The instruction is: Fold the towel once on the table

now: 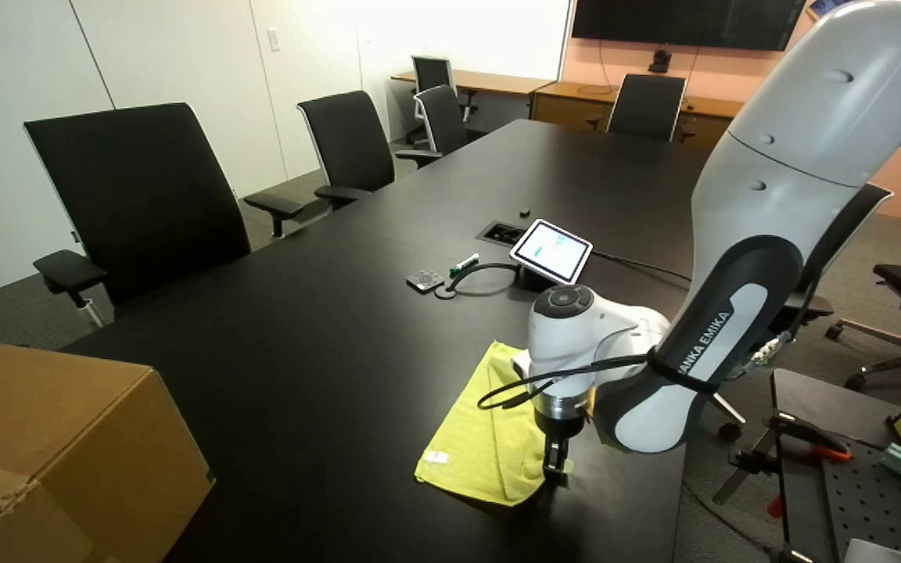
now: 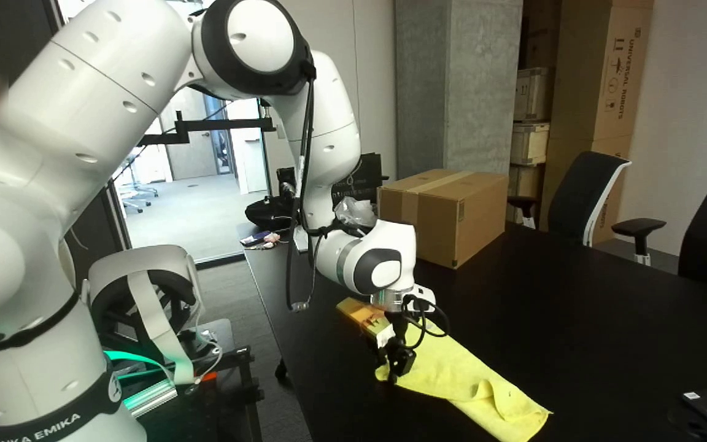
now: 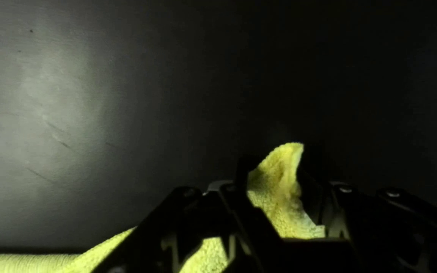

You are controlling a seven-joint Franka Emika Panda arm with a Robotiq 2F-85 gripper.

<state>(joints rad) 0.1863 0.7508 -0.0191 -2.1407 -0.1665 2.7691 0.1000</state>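
Observation:
The yellow-green towel [image 1: 482, 438] lies on the long black table [image 1: 302, 375], with a white tag near one corner. In an exterior view the towel [image 2: 445, 365] has a curled, doubled-over end away from the gripper. My gripper [image 1: 556, 463] points down at the towel's edge, close to the tabletop; it also shows in an exterior view [image 2: 395, 363]. In the wrist view the towel's corner [image 3: 279, 204] is bunched upright between the dark fingers [image 3: 275, 182], which are closing on it. The arm hides part of the towel.
A brown cardboard box [image 1: 83, 453] stands on the table, also seen in an exterior view [image 2: 445, 212]. Beyond the towel are a tablet [image 1: 552, 250], a green marker [image 1: 464, 263] and a small flat square [image 1: 425, 281]. Black chairs [image 1: 138, 195] ring the table.

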